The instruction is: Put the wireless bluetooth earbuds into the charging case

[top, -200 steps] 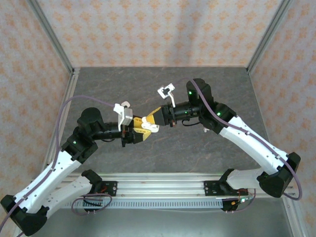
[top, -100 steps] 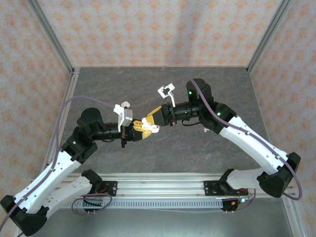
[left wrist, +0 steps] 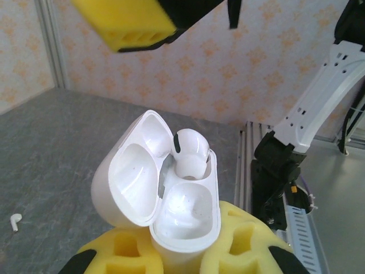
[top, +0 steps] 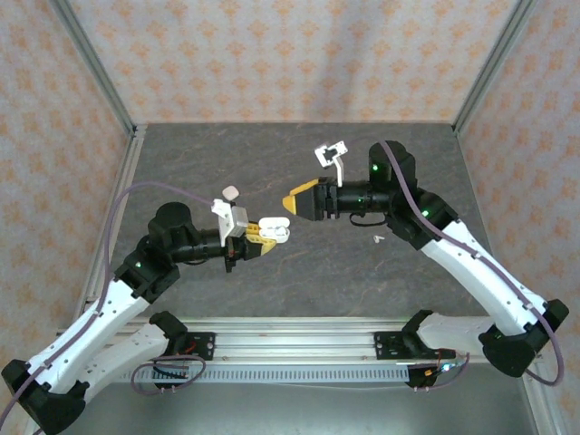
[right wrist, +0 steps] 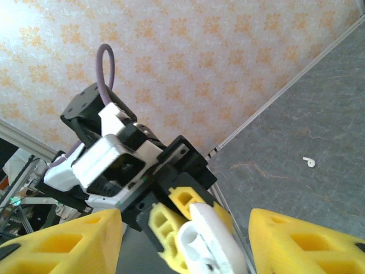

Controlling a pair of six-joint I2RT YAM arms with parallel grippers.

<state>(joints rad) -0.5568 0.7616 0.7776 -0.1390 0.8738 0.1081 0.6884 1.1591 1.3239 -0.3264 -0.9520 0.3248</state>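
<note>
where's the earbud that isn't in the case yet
The loose earbud lies on the grey table, right of centre in the top view, just below the right arm and right of the charging case in the left gripper.

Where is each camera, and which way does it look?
Top: above, behind the arms, looking down on the table; left gripper and right gripper show.
Left wrist: on the left arm, looking past its yellow fingers at the open charging case they hold.
Right wrist: on the right arm, facing the left gripper between its open fingers.
Both wrist views share that case and a loose earbud.
</note>
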